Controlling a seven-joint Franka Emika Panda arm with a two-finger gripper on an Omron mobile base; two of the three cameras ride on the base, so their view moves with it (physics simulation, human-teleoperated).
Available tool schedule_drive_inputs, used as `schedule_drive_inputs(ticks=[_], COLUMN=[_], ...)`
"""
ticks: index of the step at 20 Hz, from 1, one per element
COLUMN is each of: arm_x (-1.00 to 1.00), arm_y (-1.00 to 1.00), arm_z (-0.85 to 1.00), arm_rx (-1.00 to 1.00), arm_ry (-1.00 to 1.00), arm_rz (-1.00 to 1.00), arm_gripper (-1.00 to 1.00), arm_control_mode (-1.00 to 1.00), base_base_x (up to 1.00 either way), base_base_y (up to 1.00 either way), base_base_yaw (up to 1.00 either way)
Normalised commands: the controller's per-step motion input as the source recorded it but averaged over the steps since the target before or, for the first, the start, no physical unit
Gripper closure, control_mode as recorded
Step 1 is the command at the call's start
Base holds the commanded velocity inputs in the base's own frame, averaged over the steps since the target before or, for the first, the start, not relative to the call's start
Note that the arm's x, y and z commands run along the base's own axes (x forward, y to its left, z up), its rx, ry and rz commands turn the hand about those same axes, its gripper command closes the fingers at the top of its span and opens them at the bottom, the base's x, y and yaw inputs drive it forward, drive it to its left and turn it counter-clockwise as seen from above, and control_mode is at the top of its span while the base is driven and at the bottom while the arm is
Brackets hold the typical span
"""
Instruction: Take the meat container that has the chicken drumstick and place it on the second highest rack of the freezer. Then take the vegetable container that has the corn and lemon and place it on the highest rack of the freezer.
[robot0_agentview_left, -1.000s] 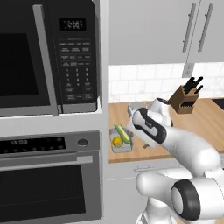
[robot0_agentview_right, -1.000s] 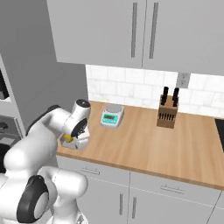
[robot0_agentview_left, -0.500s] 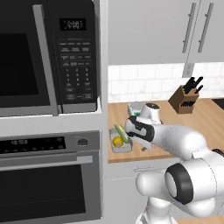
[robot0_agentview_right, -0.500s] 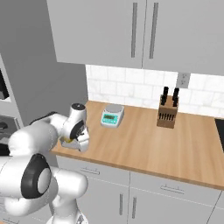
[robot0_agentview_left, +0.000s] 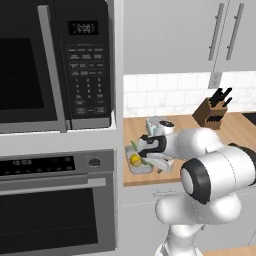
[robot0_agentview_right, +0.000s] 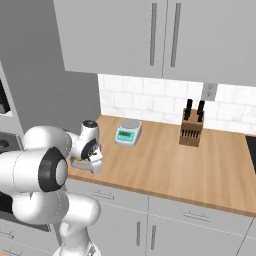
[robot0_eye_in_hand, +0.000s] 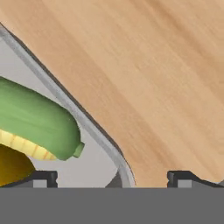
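Observation:
The vegetable container (robot0_agentview_left: 140, 170) is a shallow grey tray at the counter's left end, holding the corn (robot0_agentview_left: 136, 148) and the lemon (robot0_agentview_left: 134, 160). My gripper (robot0_agentview_left: 156, 163) hangs open just over the tray's right edge. In the hand view the tray rim (robot0_eye_in_hand: 57, 89) runs diagonally down between my finger tips, with my gripper (robot0_eye_in_hand: 113, 179) straddling it. The green-husked corn (robot0_eye_in_hand: 39, 118) and a bit of lemon (robot0_eye_in_hand: 9, 167) lie to the left. From the right base view my gripper (robot0_agentview_right: 94, 165) points down beside the tray (robot0_agentview_right: 75, 162). The freezer and the meat container with the chicken drumstick are out of view.
A microwave (robot0_agentview_left: 55, 65) and a black-fronted oven (robot0_agentview_left: 50, 200) stand to the left of the tray. A small scale (robot0_agentview_right: 127, 133) and a knife block (robot0_agentview_right: 191, 127) sit further along the wooden counter (robot0_agentview_right: 165, 165), below the wall cabinets (robot0_agentview_right: 160, 35).
The hand has come down and leftward to the tray's right edge, and the arm's elbow has swung forward. The jaws have stayed open.

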Motion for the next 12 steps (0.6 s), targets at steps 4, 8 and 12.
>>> schedule_drive_inputs(ticks=[4,8,12], arm_x=[-0.22,-0.13,0.02], arm_y=[0.05,0.01,0.0], arm_z=[-0.03,0.0,-0.3], arm_rx=[-0.01,-0.02,0.0], arm_ry=[-0.05,-0.07,0.02], arm_rz=[0.01,0.01,0.0], arm_gripper=[-1.0,-1.0,-1.0], arm_control_mode=[-1.0,-1.0,-1.0], base_base_x=[0.0,0.0,0.0], base_base_y=[0.0,0.0,0.0], base_base_yaw=[0.0,0.0,0.0])
